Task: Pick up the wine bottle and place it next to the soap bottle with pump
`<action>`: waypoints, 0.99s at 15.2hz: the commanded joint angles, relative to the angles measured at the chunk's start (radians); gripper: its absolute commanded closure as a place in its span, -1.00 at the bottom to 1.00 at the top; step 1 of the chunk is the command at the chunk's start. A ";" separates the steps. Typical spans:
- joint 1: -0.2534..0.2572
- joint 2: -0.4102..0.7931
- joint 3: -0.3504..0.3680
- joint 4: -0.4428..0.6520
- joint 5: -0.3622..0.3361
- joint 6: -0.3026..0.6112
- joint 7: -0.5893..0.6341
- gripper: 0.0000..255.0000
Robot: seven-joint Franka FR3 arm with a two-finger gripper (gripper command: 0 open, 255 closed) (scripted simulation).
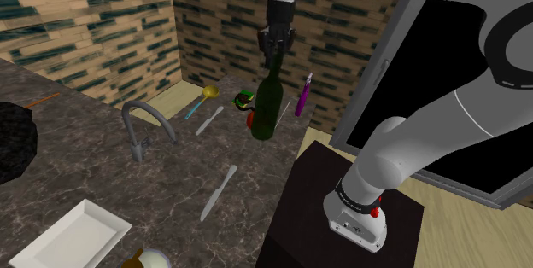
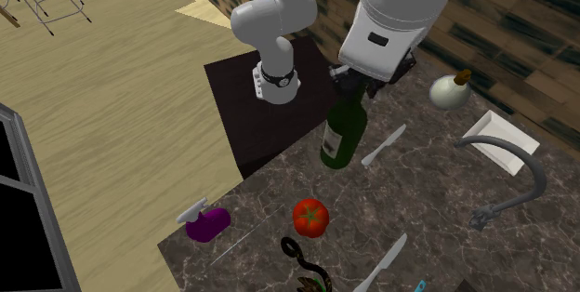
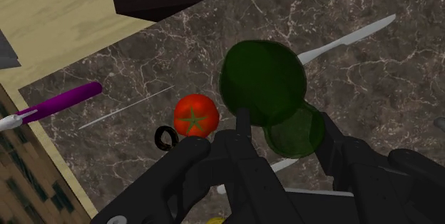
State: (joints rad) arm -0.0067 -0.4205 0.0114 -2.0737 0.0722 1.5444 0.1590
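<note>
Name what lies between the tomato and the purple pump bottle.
A thin pale rod lies between the tomato and the pump bottle, touching neither; the wrist view shows this.

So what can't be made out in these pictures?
Tomato: shoulder view, mostly hidden behind the wine bottle.
Bottle's top: second exterior view, hidden inside the tool.
Bottle's label: second exterior view, too small to read.
Round white bottle: shoulder view, cut off by the bottom edge.
</note>
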 commanded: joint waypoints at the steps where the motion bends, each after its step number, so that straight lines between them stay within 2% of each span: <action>1: 0.000 0.007 0.000 0.033 0.000 -0.027 0.002 1.00; 15: 0.001 0.063 -0.003 0.278 0.000 -0.214 0.014 1.00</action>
State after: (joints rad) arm -0.0061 -0.3605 0.0084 -1.8128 0.0723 1.3442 0.1714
